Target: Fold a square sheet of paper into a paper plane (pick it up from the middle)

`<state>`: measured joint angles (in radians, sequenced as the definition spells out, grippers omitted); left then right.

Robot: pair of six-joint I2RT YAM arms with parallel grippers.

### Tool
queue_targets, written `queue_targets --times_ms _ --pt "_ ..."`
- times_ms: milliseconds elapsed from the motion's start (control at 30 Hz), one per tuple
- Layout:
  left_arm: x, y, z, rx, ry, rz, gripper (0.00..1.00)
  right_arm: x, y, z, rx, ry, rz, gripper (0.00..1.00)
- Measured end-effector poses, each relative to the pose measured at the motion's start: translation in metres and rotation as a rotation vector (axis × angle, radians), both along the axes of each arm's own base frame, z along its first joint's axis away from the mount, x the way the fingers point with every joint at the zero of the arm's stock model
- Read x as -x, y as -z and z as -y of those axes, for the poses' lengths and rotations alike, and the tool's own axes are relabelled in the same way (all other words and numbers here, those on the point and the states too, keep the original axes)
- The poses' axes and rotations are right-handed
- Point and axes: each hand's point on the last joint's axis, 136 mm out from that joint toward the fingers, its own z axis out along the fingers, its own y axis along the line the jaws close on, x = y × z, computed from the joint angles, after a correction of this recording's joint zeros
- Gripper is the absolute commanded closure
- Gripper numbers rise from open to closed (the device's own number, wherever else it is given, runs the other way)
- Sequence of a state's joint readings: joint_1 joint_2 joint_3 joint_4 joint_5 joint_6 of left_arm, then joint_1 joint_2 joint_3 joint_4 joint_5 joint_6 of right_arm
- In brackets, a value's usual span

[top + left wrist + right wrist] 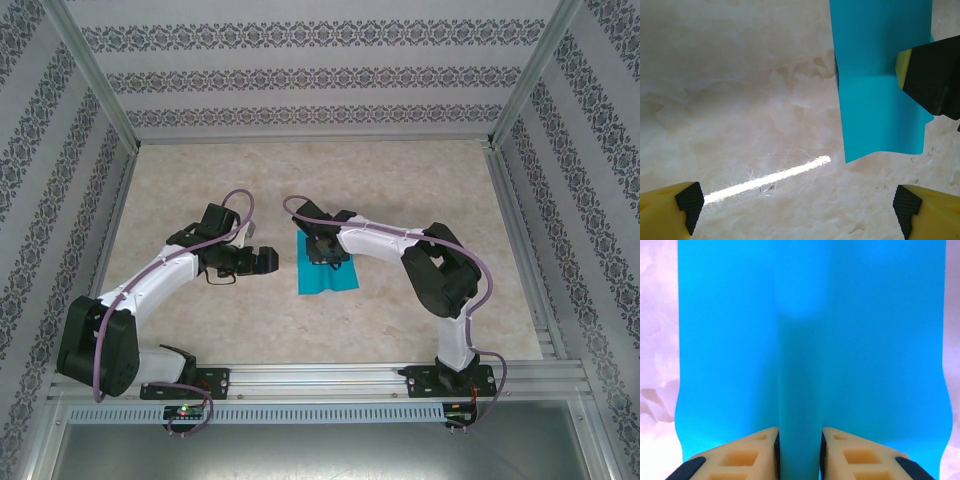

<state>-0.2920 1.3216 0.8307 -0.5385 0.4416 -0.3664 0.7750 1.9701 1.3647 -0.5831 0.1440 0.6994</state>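
The square sheet of paper (328, 276) is turquoise-blue and lies on the table between the two arms. My right gripper (325, 252) comes down on its middle. In the right wrist view a raised ridge of the sheet (800, 390) stands between the fingers, and my right gripper (800, 455) is closing on it. My left gripper (262, 260) hovers just left of the sheet, open and with nothing in it. The left wrist view has the sheet (880, 90) at upper right, with a right finger (932, 75) on it. There is no paper plane yet.
The table (420, 180) is a pale marbled surface inside patterned walls. A metal rail (320, 378) runs along the near edge, where both arm bases are bolted. A bright streak of light (765, 177) lies on the table left of the sheet.
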Motion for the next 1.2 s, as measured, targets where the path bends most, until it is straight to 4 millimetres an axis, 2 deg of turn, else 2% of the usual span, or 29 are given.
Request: queue_targets --times_ms 100,200,433,533,633,767,833,1000,1200 --pt "0.0 -0.006 0.0 0.005 0.0 0.016 0.0 0.001 -0.005 -0.003 -0.02 -0.005 0.0 0.77" --pt "0.001 -0.017 -0.001 0.012 -0.006 0.036 0.0 0.004 -0.022 -0.011 -0.075 -0.021 0.009 0.77" --pt "-0.004 -0.07 -0.011 0.069 -0.064 0.152 0.0 0.01 -0.104 -0.046 -0.407 -0.072 0.093 0.77" --pt "-0.005 -0.089 -0.009 0.111 -0.071 0.189 0.0 0.015 -0.122 -0.053 -0.563 -0.075 0.092 0.77" --pt "-0.002 -0.097 -0.003 0.163 -0.064 0.185 0.0 0.018 -0.113 -0.053 -0.673 -0.055 0.052 0.77" --pt "-0.004 -0.099 0.007 0.229 -0.063 0.156 0.01 0.029 -0.081 -0.04 -0.724 -0.007 -0.038 0.76" --pt "-0.008 -0.096 0.012 0.26 -0.064 0.14 0.03 0.032 -0.072 -0.036 -0.734 0.002 -0.058 0.76" --pt "-0.014 -0.07 0.023 0.306 -0.079 0.06 0.07 0.034 -0.057 -0.025 -0.754 0.012 -0.081 0.75" --pt "-0.021 -0.043 0.052 0.327 -0.045 -0.009 0.18 0.036 -0.029 -0.006 -0.733 0.039 -0.118 0.74"
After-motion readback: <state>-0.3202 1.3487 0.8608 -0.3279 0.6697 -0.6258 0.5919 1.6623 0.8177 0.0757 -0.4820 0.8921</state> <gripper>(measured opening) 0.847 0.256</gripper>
